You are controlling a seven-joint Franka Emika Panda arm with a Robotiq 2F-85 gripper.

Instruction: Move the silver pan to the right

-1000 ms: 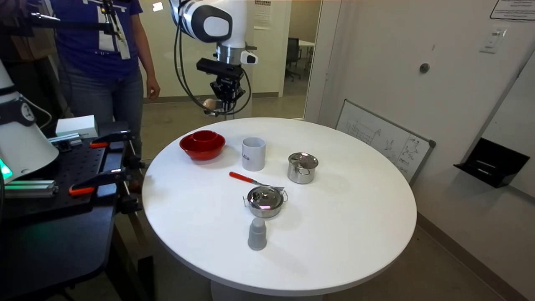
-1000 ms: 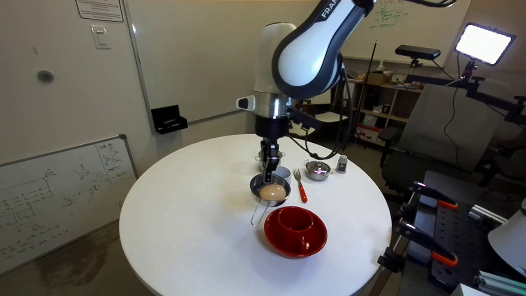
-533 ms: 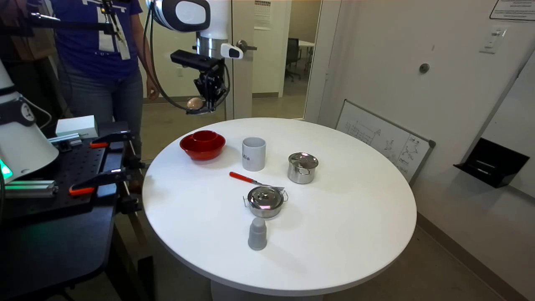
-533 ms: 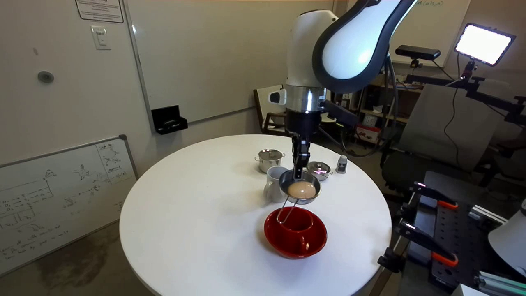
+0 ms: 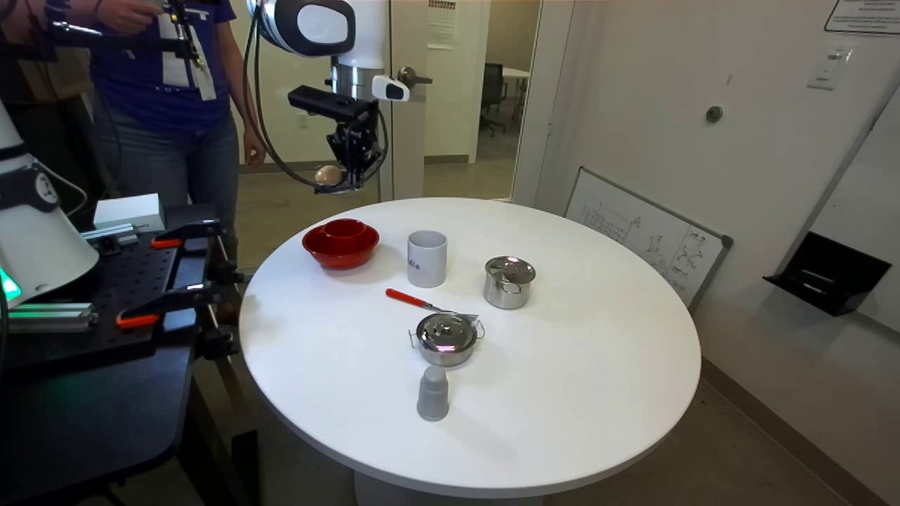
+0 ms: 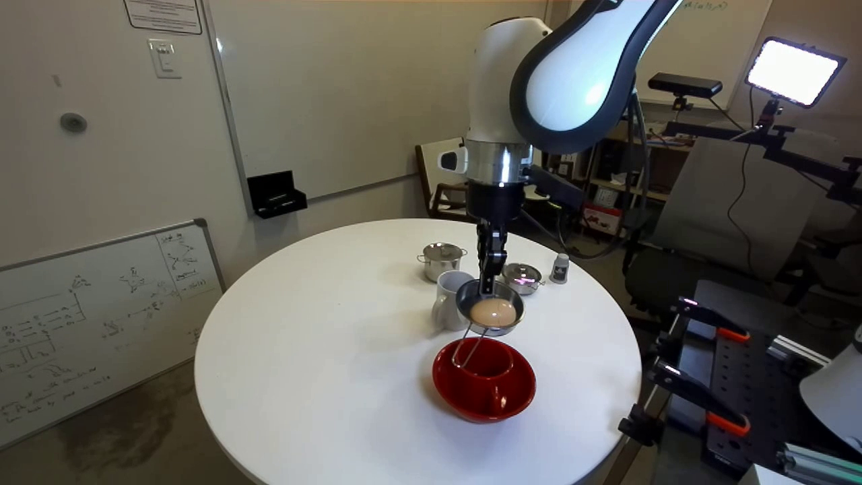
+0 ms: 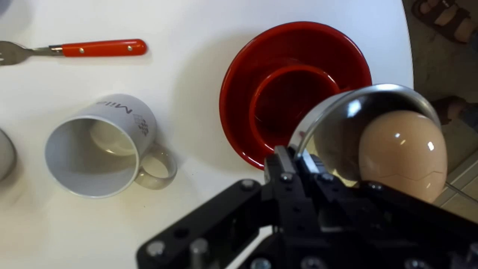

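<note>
The silver pan [image 7: 338,130] is held aloft, not touching the tabletop [image 5: 576,379], near the edge where the red bowl [image 7: 237,108] stands; whether it overhangs that edge cannot be told. The end effector [image 7: 297,154] is clamped on the pan's rim, one finger inside the wall, one outside. An egg [image 7: 403,153] lies within, toward the side away from the grip. Assessment: thin metal, probably light and stiff, polished and apt to slip; the egg could roll and may turn the pan in the hold. The rim is judged the proper place to grip; the wire handle [image 6: 459,366], roughly opposite, looks slender and less secure. A red cup [image 7: 295,104] sits in the bowl. The white mug [image 7: 93,149] stands further in from the edge.
</note>
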